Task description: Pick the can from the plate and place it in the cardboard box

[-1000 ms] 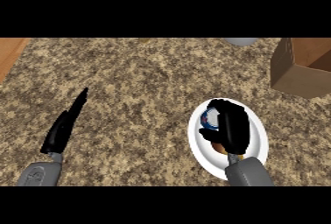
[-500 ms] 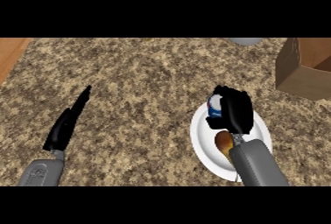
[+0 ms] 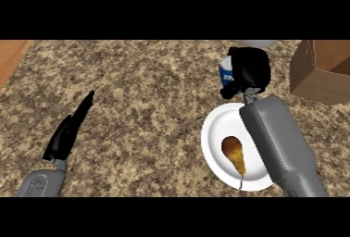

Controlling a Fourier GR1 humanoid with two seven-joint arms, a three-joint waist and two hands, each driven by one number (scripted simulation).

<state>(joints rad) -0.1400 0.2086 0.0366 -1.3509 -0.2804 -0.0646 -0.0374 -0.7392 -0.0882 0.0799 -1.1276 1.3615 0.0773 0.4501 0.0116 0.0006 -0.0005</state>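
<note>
Carrying blue-and-white metal can (image 3: 226, 74) clear of white round plate (image 3: 217, 147) at upper right, right hand (image 3: 249, 70) curled round it, near brown cardboard box (image 3: 320, 69); left hand (image 3: 68, 132) flat, resting lower left.

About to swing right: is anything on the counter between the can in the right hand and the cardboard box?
Nothing visible. The right hand holds the can off the plate, and only bare counter lies between it and the cardboard box.
</note>
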